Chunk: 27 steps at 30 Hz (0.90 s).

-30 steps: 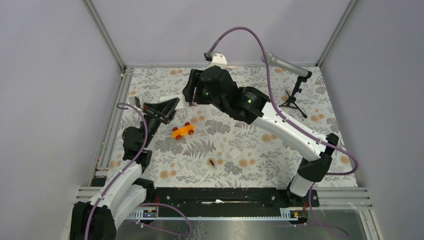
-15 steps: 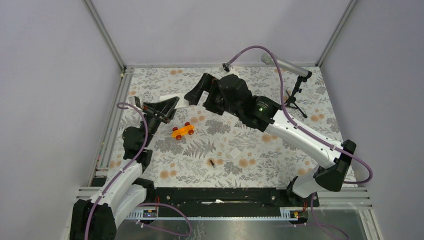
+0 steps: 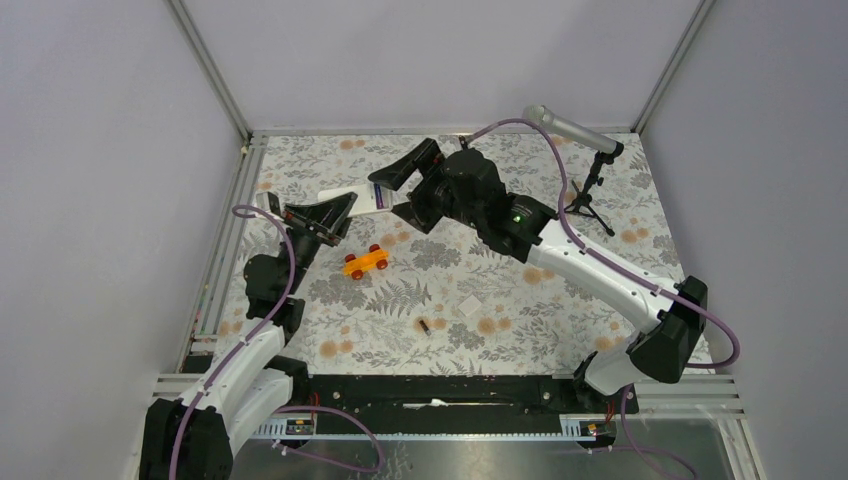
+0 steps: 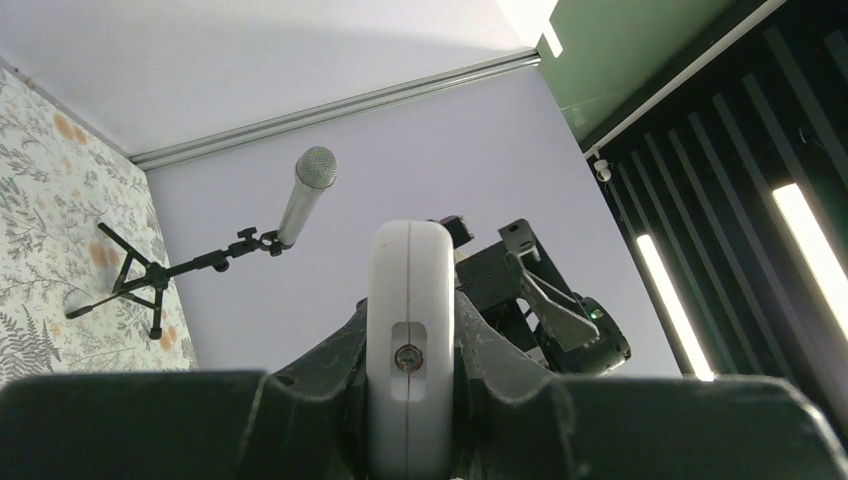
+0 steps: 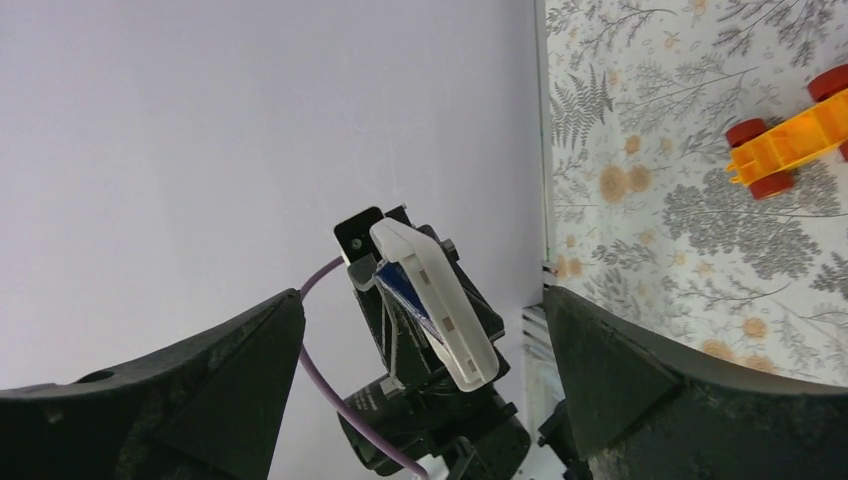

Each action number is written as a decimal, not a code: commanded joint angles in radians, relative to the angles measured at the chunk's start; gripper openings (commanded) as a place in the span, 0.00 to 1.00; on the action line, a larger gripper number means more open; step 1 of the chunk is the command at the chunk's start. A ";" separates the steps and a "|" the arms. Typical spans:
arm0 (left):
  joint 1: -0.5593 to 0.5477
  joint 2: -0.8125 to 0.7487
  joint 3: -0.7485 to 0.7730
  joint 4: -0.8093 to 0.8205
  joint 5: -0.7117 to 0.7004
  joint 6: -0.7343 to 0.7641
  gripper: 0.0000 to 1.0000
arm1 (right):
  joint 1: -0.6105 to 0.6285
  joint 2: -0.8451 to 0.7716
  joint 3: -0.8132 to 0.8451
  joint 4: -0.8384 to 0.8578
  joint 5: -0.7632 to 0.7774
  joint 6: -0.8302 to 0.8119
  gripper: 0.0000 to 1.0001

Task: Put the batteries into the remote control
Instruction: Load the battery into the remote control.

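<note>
Two pincers, one step: I judge this to be the presenting step, where one arm offers the remote and the other comes in to work on it.
Left pincer (image 3: 338, 210): clamped on the remote (image 3: 355, 197), with a finger pressed against each broad face. It holds the remote clear of the tabletop (image 3: 520, 300) at the far left, free end pointing toward the right arm. I take that as a way to keep the back reachable.
Right pincer (image 3: 392, 193): fingers spread wide with nothing between them, hanging just beside the remote's free end.
Remote, surface: smooth white-grey plastic, a thin slab with rounded corners. The left wrist view shows a small recessed screw in its end. The right wrist view shows a dark blue patch on the face turned away, and I cannot tell what it is.
Battery (image 3: 425, 324): one tiny dark cylinder lying loose on the tabletop toward the near side, well apart from both pincers. It is round and slick, so I expect it to roll if nudged. I cannot find the second one.
White square (image 3: 470, 310): a small flat piece near the battery, possibly the cover.
Toy car (image 3: 365, 262): hard orange plastic with red wheels, between the remote and the battery.
Tabletop, surface: matte with a floral print.
Microphone (image 3: 565, 128): on a tripod at the far right, out of the way.
</note>
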 commanded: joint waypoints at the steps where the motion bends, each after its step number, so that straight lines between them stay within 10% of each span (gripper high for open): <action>1: -0.003 -0.011 0.031 0.117 -0.017 -0.011 0.00 | -0.015 -0.004 -0.014 0.088 -0.036 0.130 0.93; 27: -0.003 -0.012 0.041 0.107 -0.007 0.003 0.00 | -0.021 0.051 0.018 0.089 -0.051 0.135 0.59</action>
